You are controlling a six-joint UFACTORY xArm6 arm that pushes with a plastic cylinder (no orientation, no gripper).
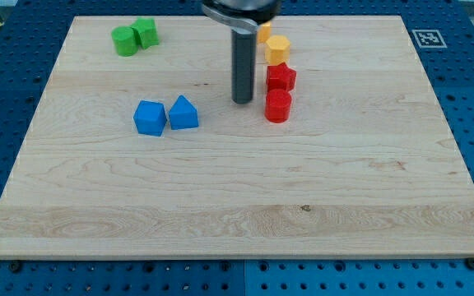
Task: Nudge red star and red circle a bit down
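Your red star [281,77] and red circle [277,106] sit touching, star on the far side, right of the counter's [220,205] centre. My tip [243,101] is just left of them, level with the circle; there is no hand here, only the rod. A push from this side would send the reds right, not near. Reach the star's far side carefully: a yellow block [277,49] touches it there, another yellow [263,32] beyond, and clipping either drags it along.
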